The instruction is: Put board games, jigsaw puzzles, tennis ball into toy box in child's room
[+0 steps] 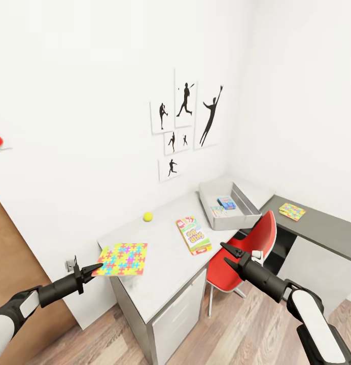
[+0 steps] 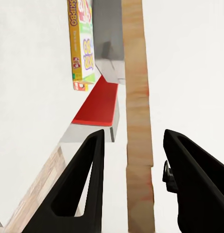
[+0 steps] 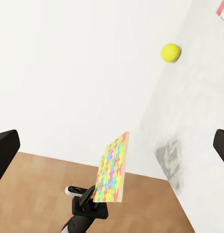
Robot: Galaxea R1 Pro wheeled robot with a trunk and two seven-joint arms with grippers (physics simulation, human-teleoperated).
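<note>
I am holding one jigsaw puzzle (image 1: 123, 259) by its near edge in the left gripper (image 1: 92, 269), jaws closed on it; in the right wrist view it is hanging lifted off the surface (image 1: 165, 263), just past the near corner. The right gripper (image 1: 227, 253) is hovering spread wide and empty over the gap by the red chair (image 1: 241, 256). The toy box (image 1: 230, 205) is sitting at the far end of the surface with what look like two flat game boxes already inside, though they are too small to name. Still outside it, I am seeing the tennis ball (image 1: 148, 217) near the wall, the SKIP-BO game (image 1: 194, 234) mid-surface, and a second puzzle (image 1: 292, 211) on the dark cabinet (image 1: 322, 228) beyond. I am judging the task roughly part done. The path to the toy box is running over open surface, with the game to clear and the wall close alongside.
</note>
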